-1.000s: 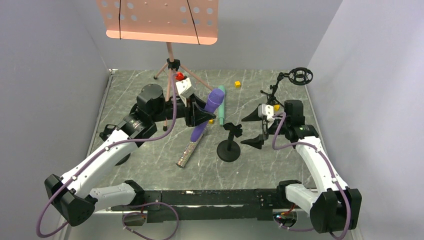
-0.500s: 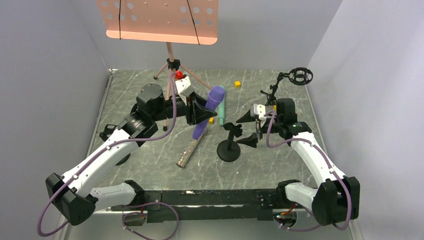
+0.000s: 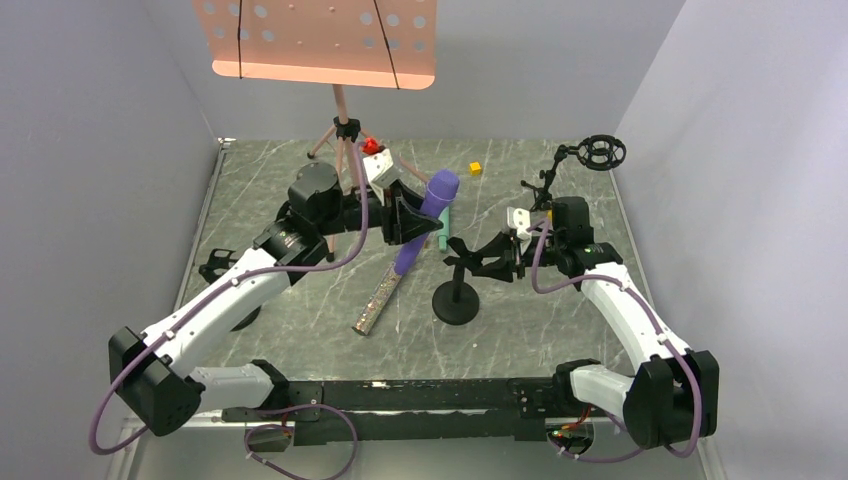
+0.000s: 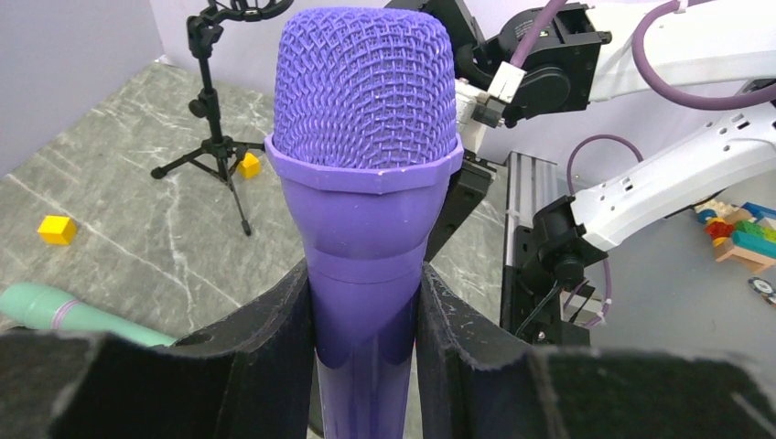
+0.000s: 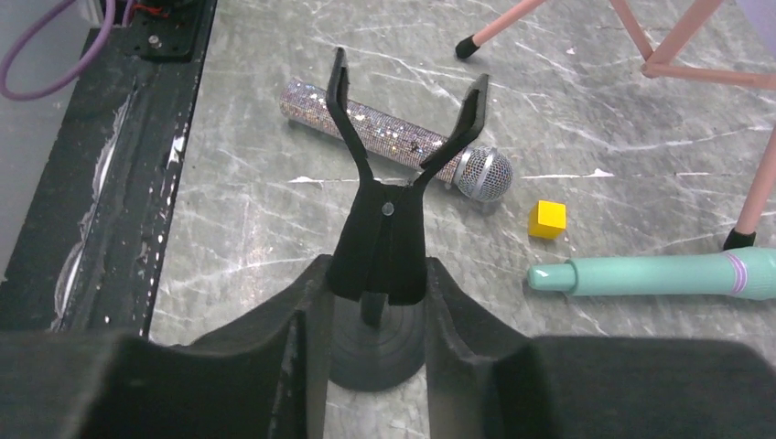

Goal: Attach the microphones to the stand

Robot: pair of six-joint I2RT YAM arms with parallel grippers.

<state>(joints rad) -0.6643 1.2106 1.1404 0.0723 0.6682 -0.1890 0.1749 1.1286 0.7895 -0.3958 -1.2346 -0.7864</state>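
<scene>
My left gripper point(image 3: 412, 222) point(image 4: 364, 306) is shut on the purple microphone point(image 3: 432, 205) point(image 4: 366, 174), gripping its body just below the mesh head and holding it tilted above the table. Right of it stands the black stand point(image 3: 456, 300) with a round base and a forked clip point(image 5: 380, 242). My right gripper point(image 3: 482, 262) point(image 5: 377, 288) is shut on that clip's stem, one finger on each side. The glittery microphone point(image 3: 375, 305) point(image 5: 384, 133) lies flat left of the stand. The teal microphone point(image 5: 659, 274) point(image 4: 55, 311) lies behind the purple one.
A pink music stand point(image 3: 315, 40) on a tripod stands at the back. A small black tripod with a ring mount point(image 3: 598, 152) is at the back right. Yellow cubes point(image 3: 476, 168) point(image 5: 547, 219) lie on the marble table point(image 3: 300, 310).
My right gripper moved left to the stand and closed on its clip. The left arm carried the purple microphone a little to the right and further back.
</scene>
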